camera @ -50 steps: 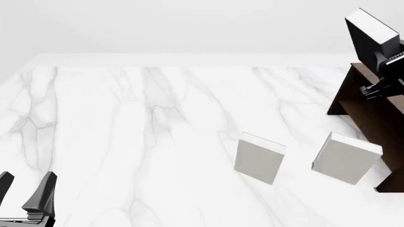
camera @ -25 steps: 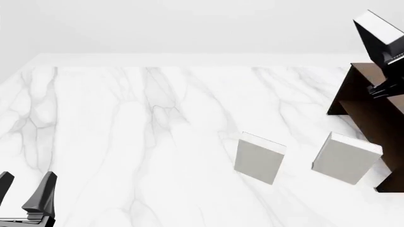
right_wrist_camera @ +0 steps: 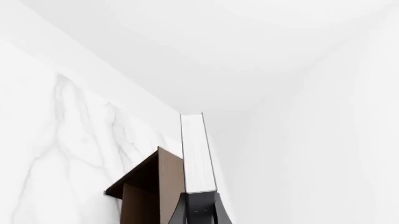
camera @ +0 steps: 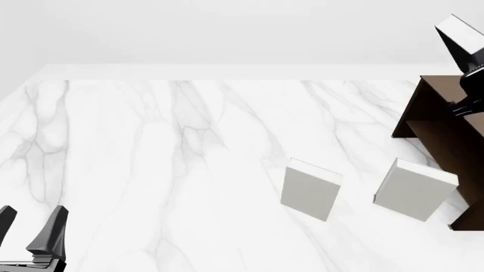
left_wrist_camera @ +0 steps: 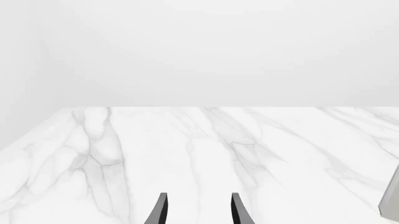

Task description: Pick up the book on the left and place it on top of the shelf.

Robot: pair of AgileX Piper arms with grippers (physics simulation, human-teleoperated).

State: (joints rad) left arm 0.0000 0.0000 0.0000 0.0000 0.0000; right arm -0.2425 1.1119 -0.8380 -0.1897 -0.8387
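Note:
The book point(camera: 456, 33), dark-covered with white page edges, hangs tilted in the air above the shelf point(camera: 438, 122) at the far right of the front view, partly cut off by the frame edge. My right gripper point(camera: 474, 61) is shut on its lower end. In the right wrist view the book's white page edge point(right_wrist_camera: 198, 154) runs straight out from between the shut fingers point(right_wrist_camera: 186, 210), with the brown shelf top point(right_wrist_camera: 149, 184) just beside and below it. My left gripper point(camera: 30, 232) rests open near the table's front left corner, and its fingers point(left_wrist_camera: 160, 212) hold nothing.
Two white-covered books point(camera: 310, 188) point(camera: 414, 188) stand on the marble table point(camera: 151, 147) in front of the shelf. One of them shows as a grey sliver point(left_wrist_camera: 391, 205) at the edge of the left wrist view.
The right gripper has carried the book to the right, over the shelf, so more of it is cut off by the frame edge. The left arm has not moved.

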